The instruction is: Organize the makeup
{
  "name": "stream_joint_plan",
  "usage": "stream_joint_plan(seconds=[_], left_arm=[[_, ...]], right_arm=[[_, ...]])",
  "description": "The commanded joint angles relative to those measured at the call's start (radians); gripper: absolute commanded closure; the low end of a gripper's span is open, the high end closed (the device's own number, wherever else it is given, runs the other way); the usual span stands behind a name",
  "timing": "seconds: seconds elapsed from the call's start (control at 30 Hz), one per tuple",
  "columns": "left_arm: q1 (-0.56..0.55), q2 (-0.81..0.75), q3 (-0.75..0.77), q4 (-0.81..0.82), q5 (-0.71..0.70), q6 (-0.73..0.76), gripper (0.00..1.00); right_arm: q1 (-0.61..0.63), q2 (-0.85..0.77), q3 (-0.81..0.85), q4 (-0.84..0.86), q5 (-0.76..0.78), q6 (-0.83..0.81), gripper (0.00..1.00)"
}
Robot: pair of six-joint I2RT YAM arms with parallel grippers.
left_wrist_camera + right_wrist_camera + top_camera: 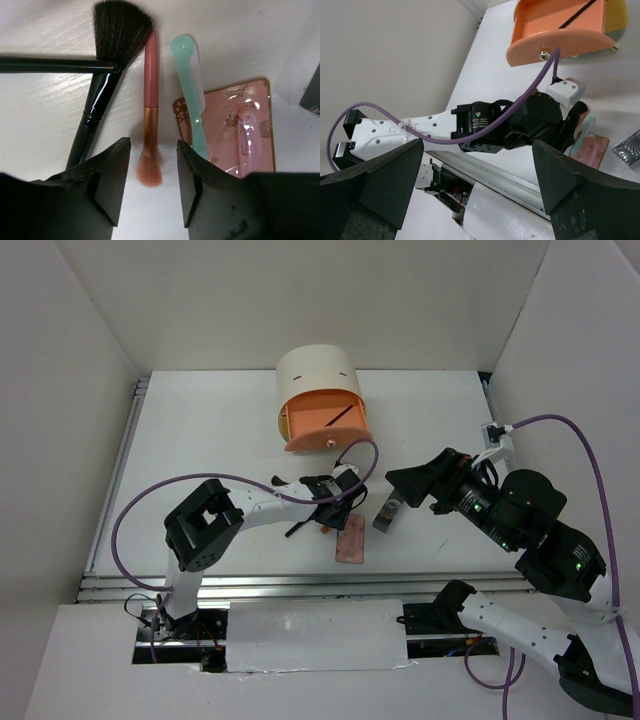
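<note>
**Fingers bracket pink brush in makeup tidy-up**

Left gripper (152,177) hangs low over the table (200,440), jaws part open, one finger on each side of the bristle tuft of the orange-pink brush (150,95). Neither pad visibly touches it, and nothing is held. The brush lies flat near the middle of the table's near edge. Its long axis runs straight away from the wrist, bristles toward the fingers and handle tip pointing away, so the jaws would shut across it.

Just beside it on one flank lies the pale teal stick (191,85), nearly parallel, with its lower end over a corner of the pink palette (260,115). On the other flank two black brushes (97,100) cross, a fan of bristles close against the pink handle. The dark grey case (388,513) sits just right of the palette.

Right gripper (398,485), jaws spread wide and empty, hovers high above the table. At the middle of the far edge, the cream drum box (318,370) has its orange drawer (325,428) pulled open, with a thin dark stick (338,415) inside.

The step in hand looks like the pick of the pink brush, with most items still to be stowed. The next move calls for settling lower, pinching the ferrule or handle rather than the soft tuft, and lifting clear of the teal stick. The open drawer looks the likely destination.
</note>
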Motion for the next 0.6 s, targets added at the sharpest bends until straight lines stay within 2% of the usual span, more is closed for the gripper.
stream_joint_plan(seconds=[0.0, 0.23, 0.37, 0.43, 0.57], left_arm=[[-0.003, 0.022, 0.003, 0.012, 0.007, -0.039, 0.46], [-0.003, -0.004, -0.043, 0.009, 0.013, -0.073, 0.58], [-0.014, -0.038, -0.047, -0.015, -0.013, -0.076, 0.82], [-0.030, -0.074, -0.031, -0.038, -0.039, -0.070, 0.91], [-0.050, -0.166, -0.023, -0.052, -0.050, -0.055, 1.00]], right_arm=[[0.002, 0.001, 0.022, 0.022, -0.011, -0.024, 0.03], [0.000, 0.006, 0.034, 0.030, -0.012, -0.027, 0.03], [0.000, 0.005, 0.034, 0.040, -0.014, -0.021, 0.03], [0.003, 0.003, 0.036, 0.043, -0.014, -0.016, 0.03], [0.002, 0.005, 0.037, 0.048, -0.012, -0.014, 0.03]])
